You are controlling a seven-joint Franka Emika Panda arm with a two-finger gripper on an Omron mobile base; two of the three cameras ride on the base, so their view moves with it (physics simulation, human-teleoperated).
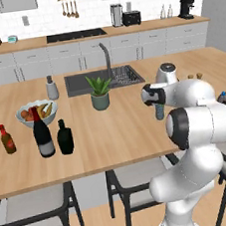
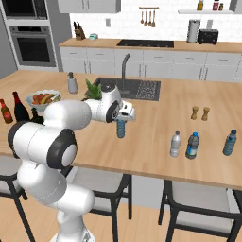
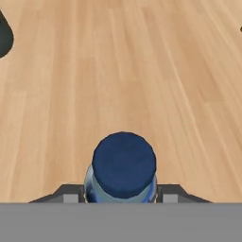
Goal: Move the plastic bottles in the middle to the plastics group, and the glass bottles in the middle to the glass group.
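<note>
My gripper (image 2: 121, 124) is shut on a small blue-tinted plastic bottle (image 2: 121, 129) with a dark blue cap (image 3: 124, 169), over the middle of the wooden counter (image 2: 151, 118). In the left base view the same bottle (image 1: 159, 112) hangs below the hand. I cannot tell whether its base touches the wood. The squat black bottle (image 1: 64, 137) stands at the left beside the tall wine bottle (image 1: 42, 134), with the red-brown sauce bottle (image 1: 7, 139) further left. At the right stand a clear-whitish bottle (image 2: 175, 144), a blue-labelled bottle (image 2: 192, 145) and another blue bottle (image 2: 229, 142).
A potted plant (image 1: 100, 92), a fruit bowl (image 1: 37, 113) and a grey shaker (image 1: 52, 88) stand near the sink (image 1: 103, 79). Two small pepper mills (image 2: 200, 113) stand behind the right-hand bottles. Stools line the counter's near edge. A dark rounded shape (image 3: 4, 38) shows at the hand view's upper left.
</note>
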